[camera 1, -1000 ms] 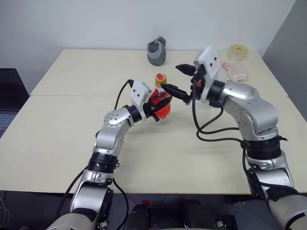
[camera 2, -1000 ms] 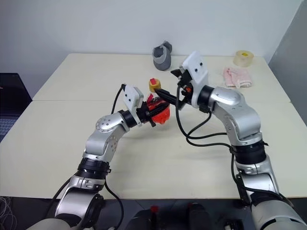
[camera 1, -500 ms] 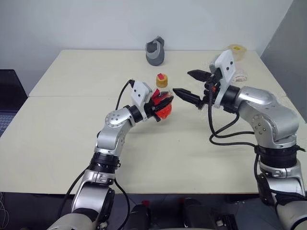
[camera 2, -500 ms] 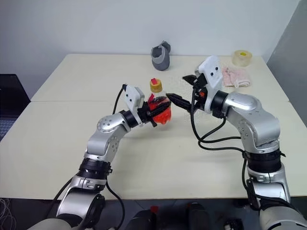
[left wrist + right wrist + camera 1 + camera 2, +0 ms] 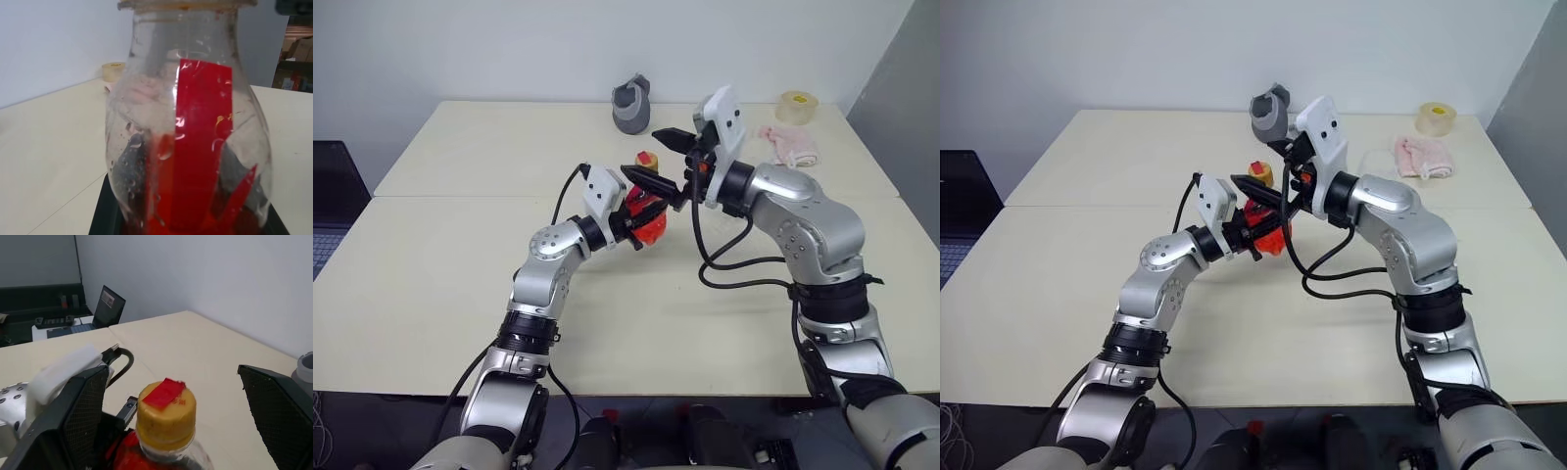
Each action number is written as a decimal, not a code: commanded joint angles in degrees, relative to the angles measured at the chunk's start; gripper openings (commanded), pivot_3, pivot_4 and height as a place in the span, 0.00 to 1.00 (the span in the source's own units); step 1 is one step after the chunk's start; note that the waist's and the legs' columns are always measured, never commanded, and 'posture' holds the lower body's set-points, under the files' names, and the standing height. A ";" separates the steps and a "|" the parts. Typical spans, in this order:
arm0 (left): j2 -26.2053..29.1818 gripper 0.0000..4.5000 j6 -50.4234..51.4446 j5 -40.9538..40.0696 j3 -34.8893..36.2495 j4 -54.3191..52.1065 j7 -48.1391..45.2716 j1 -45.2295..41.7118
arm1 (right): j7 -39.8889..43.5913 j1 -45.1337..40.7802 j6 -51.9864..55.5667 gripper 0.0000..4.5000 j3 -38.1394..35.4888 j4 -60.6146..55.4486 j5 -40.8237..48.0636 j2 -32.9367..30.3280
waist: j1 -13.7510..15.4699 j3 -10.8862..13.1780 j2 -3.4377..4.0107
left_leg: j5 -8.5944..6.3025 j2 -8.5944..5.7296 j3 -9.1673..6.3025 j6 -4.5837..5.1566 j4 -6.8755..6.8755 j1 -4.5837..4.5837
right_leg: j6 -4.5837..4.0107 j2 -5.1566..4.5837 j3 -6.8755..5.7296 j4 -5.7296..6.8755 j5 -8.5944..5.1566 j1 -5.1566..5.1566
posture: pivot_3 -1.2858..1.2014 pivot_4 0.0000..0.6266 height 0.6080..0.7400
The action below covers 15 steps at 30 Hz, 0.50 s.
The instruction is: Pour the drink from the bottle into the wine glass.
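Setting: lab or office-type test room. Evidence: plain white walls (image 5: 509, 49); two cream tables (image 5: 431, 274) pushed edge to edge; open laptop (image 5: 108, 303) on a side desk (image 5: 54, 330) with small devices; tape roll (image 5: 795, 106) on the far table corner; cardboard boxes (image 5: 301, 49) on shelving in the background.

The bottle (image 5: 646, 211) is held above the table (image 5: 460, 264) in the left gripper, a grey cup (image 5: 631, 103) behind it.
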 commanded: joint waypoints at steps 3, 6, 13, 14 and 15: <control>0.48 0.22 -0.75 -0.66 0.30 -2.70 -0.56 -0.45 | -2.13 -2.05 -2.46 1.00 -1.31 1.32 -1.34 1.97 | -0.02 0.00 0.00 | 0.00 0.00 0.00 0.00 0.00 0.00 | 0.00 -0.01 0.01 0.00 0.00 0.00 | 0.52 0.24 1.00; 0.62 0.22 -0.75 -0.64 0.31 -2.64 -0.47 -0.41 | -2.33 -2.12 -2.31 1.00 -1.80 1.59 -1.67 1.48 | -0.02 0.00 0.00 | 0.00 0.01 -0.01 0.00 0.00 0.00 | 0.00 -0.01 0.00 0.00 0.00 0.00 | 0.52 0.24 1.00; 0.23 0.22 -0.87 -0.69 0.18 -2.31 -0.24 -0.73 | -3.64 -0.64 -1.64 1.00 -3.90 0.58 -2.04 -1.79 | -0.02 0.00 0.00 | 0.00 0.00 0.00 0.00 0.00 0.00 | 0.00 -0.01 0.01 0.00 0.00 0.00 | 0.52 0.24 1.00; 0.14 0.22 -0.93 -0.69 0.17 -2.18 -0.22 -0.83 | -3.52 -0.24 -1.30 1.00 -4.26 -0.03 -1.89 -2.57 | -0.02 0.00 0.00 | 0.00 0.00 0.01 0.00 0.00 0.00 | 0.00 0.00 0.01 0.00 0.00 0.00 | 0.52 0.24 1.00; 0.09 0.22 -0.98 -0.68 0.15 -2.07 -0.21 -0.91 | -3.36 0.12 -0.94 1.00 -4.47 -0.67 -1.67 -3.22 | -0.02 0.00 0.00 | 0.00 0.00 0.00 0.00 0.00 0.00 | 0.00 -0.01 0.00 0.01 0.00 0.00 | 0.52 0.24 1.00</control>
